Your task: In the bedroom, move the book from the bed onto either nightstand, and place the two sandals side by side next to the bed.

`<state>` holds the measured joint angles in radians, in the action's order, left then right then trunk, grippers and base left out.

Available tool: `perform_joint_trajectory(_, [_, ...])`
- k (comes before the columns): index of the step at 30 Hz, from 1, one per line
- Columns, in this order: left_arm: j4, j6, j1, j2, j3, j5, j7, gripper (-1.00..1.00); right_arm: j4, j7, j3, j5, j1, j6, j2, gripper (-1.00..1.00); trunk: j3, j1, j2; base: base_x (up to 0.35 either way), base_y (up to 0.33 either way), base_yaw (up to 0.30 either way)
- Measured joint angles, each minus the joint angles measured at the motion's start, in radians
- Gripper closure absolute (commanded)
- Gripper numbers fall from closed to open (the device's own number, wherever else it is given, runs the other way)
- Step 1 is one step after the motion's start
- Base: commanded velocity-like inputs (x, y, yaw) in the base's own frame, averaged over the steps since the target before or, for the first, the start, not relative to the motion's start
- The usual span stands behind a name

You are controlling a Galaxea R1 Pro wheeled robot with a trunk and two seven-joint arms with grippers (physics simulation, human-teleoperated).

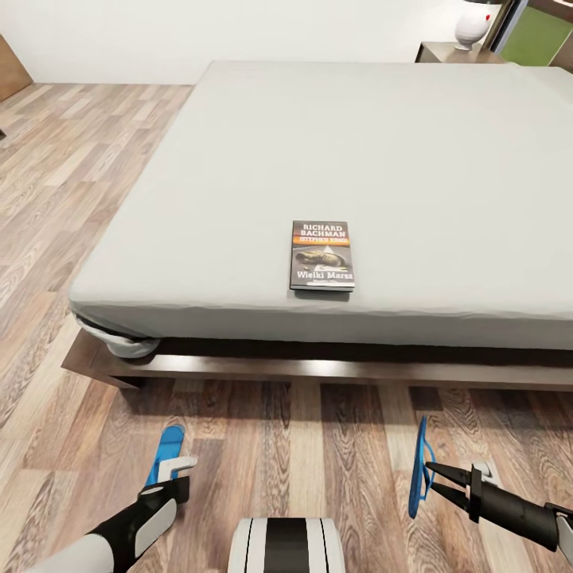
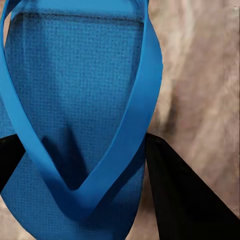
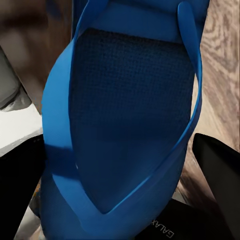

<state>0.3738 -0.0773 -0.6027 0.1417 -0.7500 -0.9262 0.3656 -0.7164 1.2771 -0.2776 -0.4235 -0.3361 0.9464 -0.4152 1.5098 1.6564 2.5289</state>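
1. Step in hand: sandal placement. The left gripper (image 1: pixel 177 469) fingers are clamped on the left sandal (image 1: pixel 165 452); the right gripper (image 1: pixel 434 481) fingers are clamped on the right sandal (image 1: pixel 418 469), held on edge
2. Both sandals are above the floor (image 1: pixel 302 446) beside the bed (image 1: pixel 358 159)
3. Next: lay them flat, side by side
4. The book (image 1: pixel 321 255) lies on the bed, pending

You have the book (image 1: pixel 321 255) lying on the bed (image 1: pixel 239 199) near its front edge. Above the floor (image 1: pixel 79 199) before the bed, your left gripper holds one sandal (image 1: pixel 166 450), your right gripper holds the other sandal (image 1: pixel 418 469) on edge.
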Motion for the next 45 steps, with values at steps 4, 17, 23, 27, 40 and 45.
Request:
perform_joint_trajectory(4, [0.023, -0.003, 0.0, -0.022, 0.006, 0.001, 0.0, 1.0, 0.0, 0.023, 0.01, 0.011, 0.002, -0.024, -0.005, 1.0, 0.0, 0.0, 0.0, 0.0, 0.0, 0.0])
perform_joint_trajectory(17, [0.098, -0.005, 0.0, -0.04, 0.071, 0.003, 0.01, 1.0, 0.0, 0.095, 0.009, 0.012, 0.002, -0.099, -0.005, 1.0, 0.0, 0.0, 0.0, 0.0, 0.0, 0.0])
perform_joint_trajectory(23, [0.133, -0.005, 0.0, -0.04, 0.08, 0.003, 0.01, 1.0, 0.0, 0.129, 0.009, 0.012, 0.002, -0.133, -0.005, 1.0, 0.0, 0.0, 0.0, 0.0, 0.062, 0.0])
perform_joint_trajectory(27, [0.156, -0.007, 0.0, -0.04, 0.08, 0.004, 0.01, 1.0, 0.002, 0.147, 0.009, 0.011, 0.002, -0.437, -0.005, 1.0, 0.0, 0.0, 0.0, 0.0, 0.231, 0.0])
perform_joint_trajectory(40, [0.156, -0.007, 0.0, -0.04, 0.08, 0.004, 0.012, 1.0, 0.001, 0.148, 0.009, 0.012, 0.003, -0.463, -0.005, 1.0, 0.0, 0.0, 0.0, 0.0, 0.017, 0.0])
perform_joint_trajectory(45, [0.155, -0.007, 0.0, -0.04, 0.08, 0.004, 0.013, 1.0, 0.002, 0.149, 0.009, 0.012, 0.002, -0.463, -0.005, 1.0, 0.0, 0.0, 0.0, 0.0, 0.0, 0.0])
